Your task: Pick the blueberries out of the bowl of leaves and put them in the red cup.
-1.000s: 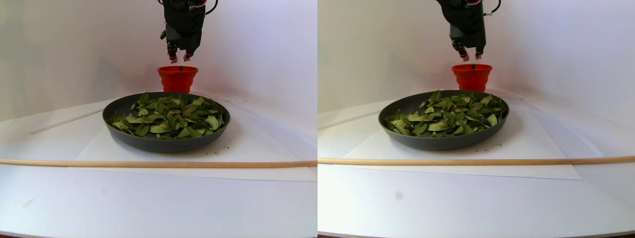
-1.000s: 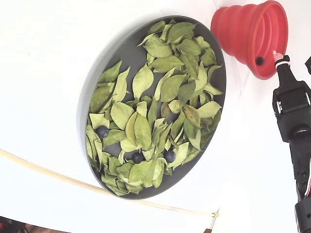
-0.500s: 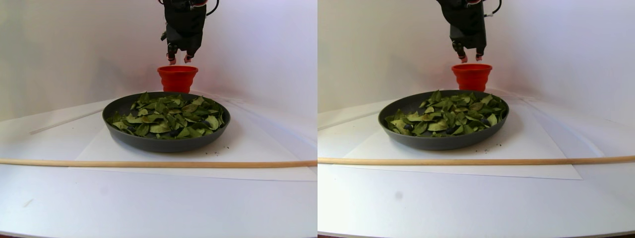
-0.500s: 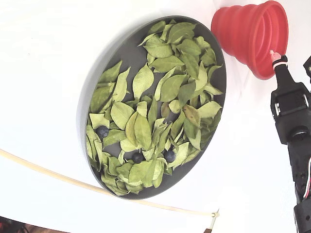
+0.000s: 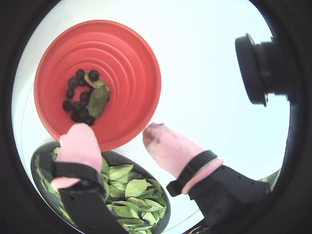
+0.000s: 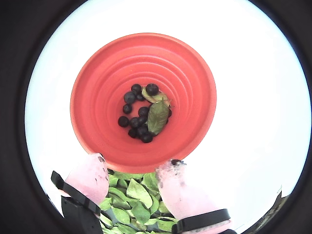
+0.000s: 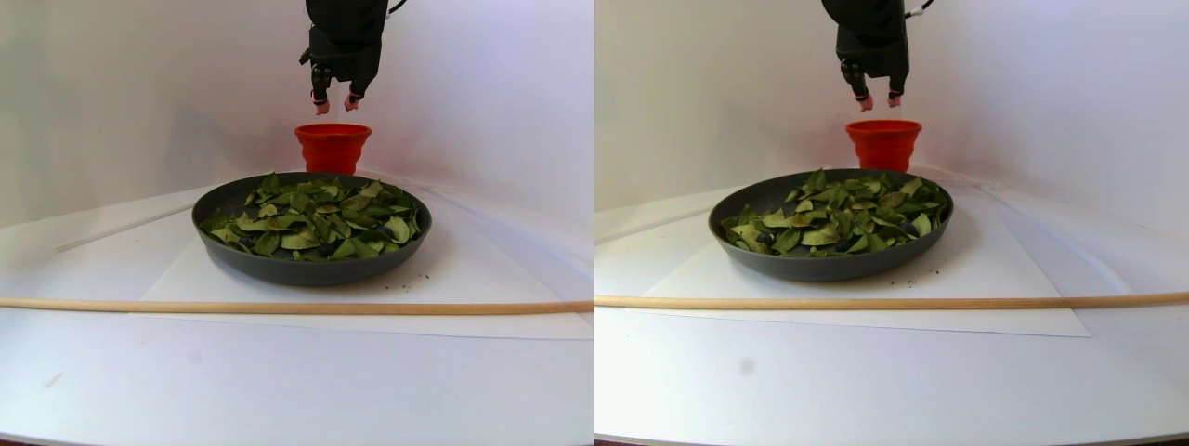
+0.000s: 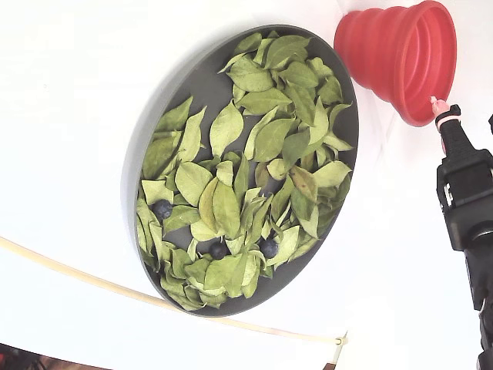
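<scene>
Just below my wrist, my gripper [image 6: 132,183] is hanging with pink fingers apart, holding nothing. Beneath it, the red cup [image 6: 102,78] is holding about a dozen blueberries [image 6: 137,121] plus stray leaves. In the bowl [image 8: 202,83], three more berries [image 8: 162,209] are waiting among the leaves [image 8: 266,139].

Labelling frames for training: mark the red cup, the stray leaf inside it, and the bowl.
red cup [image 6: 97,87]: wrist view, ribbed inner wall.
stray leaf [image 6: 157,117]: wrist view, blade middle.
bowl [image 8: 202,77]: fixed view, bare floor.
</scene>
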`<state>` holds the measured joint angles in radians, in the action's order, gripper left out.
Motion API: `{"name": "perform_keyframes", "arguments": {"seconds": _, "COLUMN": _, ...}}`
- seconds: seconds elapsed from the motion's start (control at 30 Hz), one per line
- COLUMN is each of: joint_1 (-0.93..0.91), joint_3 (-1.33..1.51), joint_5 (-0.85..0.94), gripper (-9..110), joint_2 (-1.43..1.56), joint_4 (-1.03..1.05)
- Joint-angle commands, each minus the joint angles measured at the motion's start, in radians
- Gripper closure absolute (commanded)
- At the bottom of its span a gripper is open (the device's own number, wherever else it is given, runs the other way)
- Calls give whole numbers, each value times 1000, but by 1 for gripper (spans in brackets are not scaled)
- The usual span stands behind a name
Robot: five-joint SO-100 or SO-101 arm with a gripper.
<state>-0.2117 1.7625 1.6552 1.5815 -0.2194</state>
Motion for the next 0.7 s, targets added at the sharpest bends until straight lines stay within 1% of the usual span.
{"name": "perform_keyframes", "arguments": {"seconds": 0.0, "joint_1": 0, "joint_3": -3, "joint_5": 5, "gripper": 83, "joint_2": 156, "joint_4": 17}}
{"name": "perform_keyframes", "arguments": {"seconds": 0.37, "joint_1": 9, "joint_3": 54, "joint_5": 11, "gripper": 83, "joint_2": 235, "joint_4": 127}}
{"name": "perform_keyframes", "arguments": {"seconds": 0.67, "joint_1": 11, "joint_3": 124, "joint_5": 17, "gripper": 84, "joint_2": 287, "joint_4": 164}}
